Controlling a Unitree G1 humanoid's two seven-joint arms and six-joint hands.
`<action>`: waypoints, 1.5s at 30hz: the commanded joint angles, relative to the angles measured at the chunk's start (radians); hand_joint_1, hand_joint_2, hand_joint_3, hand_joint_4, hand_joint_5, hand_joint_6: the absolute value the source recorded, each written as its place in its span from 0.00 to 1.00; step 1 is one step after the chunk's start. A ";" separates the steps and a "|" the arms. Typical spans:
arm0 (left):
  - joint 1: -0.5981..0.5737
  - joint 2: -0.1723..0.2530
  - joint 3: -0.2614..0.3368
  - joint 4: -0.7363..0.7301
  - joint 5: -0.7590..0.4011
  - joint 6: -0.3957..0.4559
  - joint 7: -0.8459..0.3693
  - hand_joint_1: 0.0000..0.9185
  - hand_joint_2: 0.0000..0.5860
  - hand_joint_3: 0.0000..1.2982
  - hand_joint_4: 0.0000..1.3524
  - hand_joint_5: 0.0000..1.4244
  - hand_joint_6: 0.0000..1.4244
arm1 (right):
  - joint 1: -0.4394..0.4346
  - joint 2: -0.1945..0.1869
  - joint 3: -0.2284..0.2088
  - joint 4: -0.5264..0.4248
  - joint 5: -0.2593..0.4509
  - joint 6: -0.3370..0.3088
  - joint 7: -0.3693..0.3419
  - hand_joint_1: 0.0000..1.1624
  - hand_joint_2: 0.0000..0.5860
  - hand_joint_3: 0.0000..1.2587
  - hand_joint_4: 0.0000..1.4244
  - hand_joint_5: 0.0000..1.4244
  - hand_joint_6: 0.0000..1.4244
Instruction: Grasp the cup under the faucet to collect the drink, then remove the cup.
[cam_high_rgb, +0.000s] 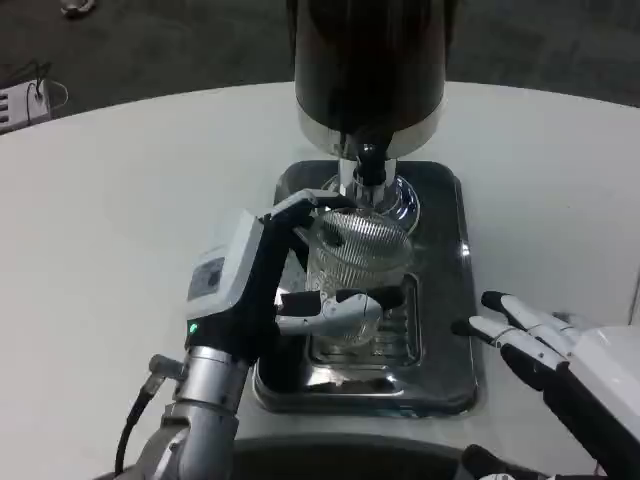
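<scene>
No brand name or legible writing is visible; the white back of the left hand (275, 285) carries a small grey label whose text is too small to read, and a green indicator light glows at the wrist just below it.

Left hand: the silver forearm rises from the lower edge of the head view and the hand is turned on its side, back facing left. Its fingers are clamped around the cup (358, 275), with one finger wrapped across the cup's lower front and others curled over the rim on the far side. The cup is a clear ribbed glass, upright, enclosed by these fingers and standing directly beneath the faucet (371, 165). Whether it contains liquid cannot be determined.

Right hand (530, 340): it lies at the lower right, fingers extended and apart, holding nothing. The fingertips point left toward the drip tray (455, 375) and sit just beside its right rim.

Surroundings: the dark drink dispenser (368, 60) stands beyond the left fingers on a chrome base. The polished metal drip tray lies under the cup on the white table (120, 220). A white object (25, 102) sits at the table's far left edge, well apart from both hands.
</scene>
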 joint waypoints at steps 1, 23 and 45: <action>-0.028 0.023 -0.040 0.046 0.021 -0.024 0.043 0.66 0.00 0.68 0.74 0.82 0.93 | 0.021 -0.004 -0.007 -0.014 0.016 0.008 0.006 0.53 0.68 0.12 0.01 0.06 0.05; -0.025 0.073 -0.080 0.051 0.006 -0.006 0.077 0.37 0.10 0.43 0.38 0.49 0.59 | 0.003 -0.012 0.028 0.003 0.026 0.039 0.012 0.53 0.68 0.12 0.02 0.07 0.07; -0.058 0.052 -0.128 0.079 -0.010 0.008 0.035 0.33 0.10 0.23 0.25 0.43 0.47 | 0.028 -0.041 0.008 0.014 0.075 0.066 0.003 0.53 0.68 0.12 0.02 0.07 0.10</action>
